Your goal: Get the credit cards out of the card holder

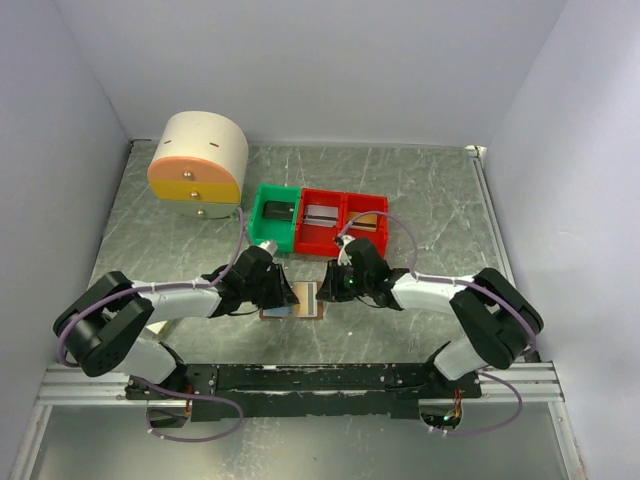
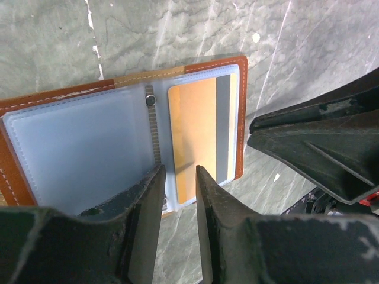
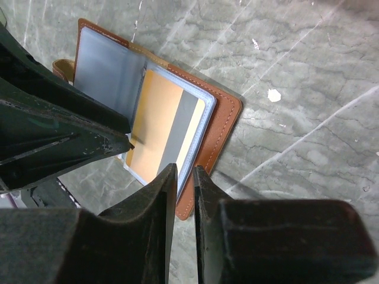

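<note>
At the upper left of the overhead view I see the cream round drawer unit [image 1: 197, 160] with orange and yellow fronts, standing on the grey marbled tabletop [image 1: 420, 190]. Moving right, the left tool [image 2: 179, 171] is down at the lower middle of that view, over the card holder [image 2: 83, 139]. The holder is a flat brown leather bifold lying open on the tabletop, with its pale-blue clear panels facing up.

From its wrist camera, the left tool's jaws stand narrow. Their tips sit either side of the near edge of the right-hand panel, close to the spine. I cannot tell whether they pinch it. That panel holds an orange card with a grey stripe [image 2: 192, 136], tucked inside its sleeve.

Behind the holder, toward the middle of the overhead frame, sits a green plastic bin [image 1: 275, 218]. A red plastic double bin [image 1: 343, 222] is just beside it on the right.

Right of the holder is the right tool [image 3: 185, 171]. Its black fingers are nearly together at the card panel's edge. Whether they grip the sleeve I cannot tell. The two tools are just beside each other.
</note>
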`<action>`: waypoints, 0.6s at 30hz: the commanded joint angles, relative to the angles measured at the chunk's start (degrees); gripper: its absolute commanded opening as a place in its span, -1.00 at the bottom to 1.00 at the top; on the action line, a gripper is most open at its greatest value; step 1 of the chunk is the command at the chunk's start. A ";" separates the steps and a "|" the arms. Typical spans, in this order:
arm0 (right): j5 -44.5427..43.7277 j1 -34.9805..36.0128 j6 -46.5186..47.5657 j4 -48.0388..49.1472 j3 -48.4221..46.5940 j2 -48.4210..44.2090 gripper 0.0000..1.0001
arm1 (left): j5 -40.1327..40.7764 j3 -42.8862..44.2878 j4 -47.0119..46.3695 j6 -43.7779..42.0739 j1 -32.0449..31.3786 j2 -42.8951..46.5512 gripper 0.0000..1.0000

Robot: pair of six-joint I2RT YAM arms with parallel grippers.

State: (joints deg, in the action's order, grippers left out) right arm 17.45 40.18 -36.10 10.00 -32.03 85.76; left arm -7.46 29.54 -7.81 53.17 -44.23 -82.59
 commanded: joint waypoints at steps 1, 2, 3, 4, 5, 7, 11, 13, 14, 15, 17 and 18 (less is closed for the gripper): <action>-2.57 -0.20 -1.86 -0.67 0.15 -2.57 -0.63 | 1.63 0.49 -0.21 -0.39 -0.51 -0.82 -0.25; -3.06 -0.19 -2.60 -0.37 0.23 -3.01 -0.62 | 1.63 0.39 -0.45 -0.09 -0.46 -1.29 -0.25; -3.23 -0.20 -3.23 0.34 0.35 -3.45 -0.62 | 1.72 0.21 -0.83 0.14 -0.50 -1.48 -0.26; -2.63 -0.07 -3.80 1.76 0.57 -3.71 -0.62 | 1.76 -0.16 -1.16 0.34 -0.51 -1.52 -0.27; -1.74 0.08 -4.45 3.42 0.85 -3.64 -0.62 | 1.90 -0.27 -1.26 0.50 -0.49 -1.47 -0.29; -0.70 0.42 -5.49 5.55 0.78 -2.25 -0.62 | 2.33 -0.31 -1.08 0.51 -0.51 -1.28 -0.29; -0.62 1.14 -4.80 3.12 -2.14 4.75 -0.63 | 2.30 -0.09 -0.54 0.27 -0.51 -1.20 -0.29; -0.70 1.25 -4.45 2.30 -2.74 6.85 -0.65 | 1.98 -0.34 -1.08 0.34 -0.45 -1.28 -0.29; -0.80 1.28 -4.36 1.93 -2.90 7.51 -0.65 | 1.82 -0.50 -1.52 0.40 -0.46 -1.36 -0.29; -0.95 1.30 -4.12 1.42 -3.12 7.84 -0.65 | 1.53 -0.79 -2.11 0.55 -0.49 -1.50 -0.29; -0.76 1.23 -3.78 1.36 -3.15 8.08 -0.66 | 0.91 -1.28 -3.41 0.82 -0.51 -1.96 -0.29; -0.48 1.24 -3.62 1.42 -3.13 8.25 -0.66 | 0.48 -1.44 -4.45 0.94 -0.51 -2.15 -0.29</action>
State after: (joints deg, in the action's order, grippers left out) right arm 17.19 41.04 -40.69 13.87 -35.29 92.07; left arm -6.70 29.30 -8.71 53.52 -44.31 -83.40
